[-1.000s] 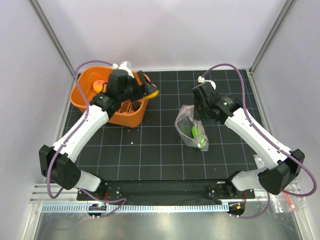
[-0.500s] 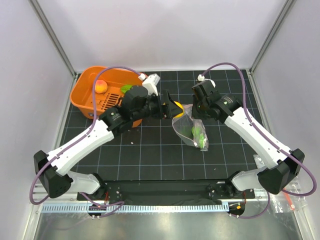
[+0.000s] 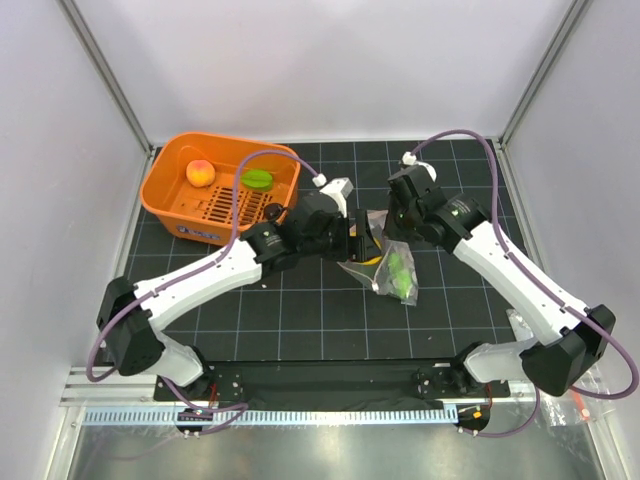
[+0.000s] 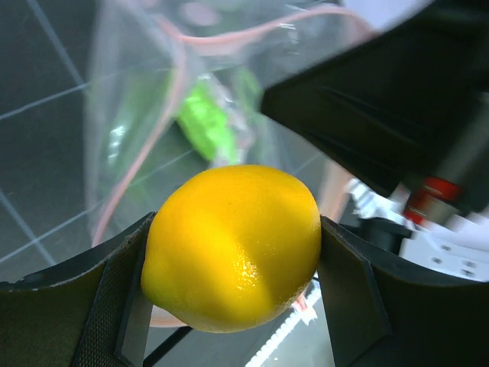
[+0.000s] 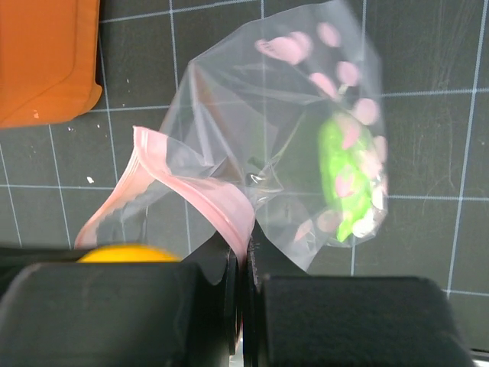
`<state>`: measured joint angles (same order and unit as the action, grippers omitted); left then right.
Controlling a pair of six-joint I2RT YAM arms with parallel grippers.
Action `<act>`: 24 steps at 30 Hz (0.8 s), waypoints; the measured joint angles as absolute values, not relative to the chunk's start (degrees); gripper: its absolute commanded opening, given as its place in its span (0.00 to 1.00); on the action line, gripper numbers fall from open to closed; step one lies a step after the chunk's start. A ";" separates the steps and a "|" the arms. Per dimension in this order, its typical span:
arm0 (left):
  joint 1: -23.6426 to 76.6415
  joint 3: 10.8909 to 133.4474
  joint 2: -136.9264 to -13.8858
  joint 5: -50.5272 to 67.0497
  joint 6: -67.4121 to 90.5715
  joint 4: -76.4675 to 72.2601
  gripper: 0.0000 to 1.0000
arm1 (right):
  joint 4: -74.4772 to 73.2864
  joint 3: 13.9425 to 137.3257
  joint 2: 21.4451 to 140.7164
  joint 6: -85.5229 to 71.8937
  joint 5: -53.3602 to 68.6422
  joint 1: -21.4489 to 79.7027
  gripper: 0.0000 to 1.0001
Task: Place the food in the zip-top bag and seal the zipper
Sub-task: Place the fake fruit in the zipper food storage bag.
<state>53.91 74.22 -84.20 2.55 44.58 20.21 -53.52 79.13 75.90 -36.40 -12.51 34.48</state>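
My left gripper (image 3: 362, 240) is shut on the yellow-orange fruit (image 4: 233, 246), holding it at the open mouth of the clear zip-top bag (image 3: 385, 262). My right gripper (image 5: 243, 264) is shut on the pink zipper strip (image 5: 205, 191) and holds the bag's mouth up. A green piece (image 5: 345, 177) lies inside the bag and shows in the top view (image 3: 398, 270). The peach-orange ball (image 3: 200, 172) and another green piece (image 3: 257, 179) lie in the orange basket (image 3: 170, 215). The dark purple piece is in the basket too.
The orange basket stands at the back left of the black gridded mat (image 3: 300, 320). Its corner shows in the right wrist view (image 5: 46, 61). A clear bag with a red item (image 3: 585, 395) lies off the mat at the front right.
My left arm has carried the yellow-orange fruit from the basket rightward to the bag's mouth. My right gripper keeps its hold on the zipper, and the bag has shifted slightly.
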 measured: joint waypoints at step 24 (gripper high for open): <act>54.63 83.64 -87.24 -5.37 41.43 28.73 1.00 | -52.27 75.29 72.58 -39.18 -12.78 34.48 0.01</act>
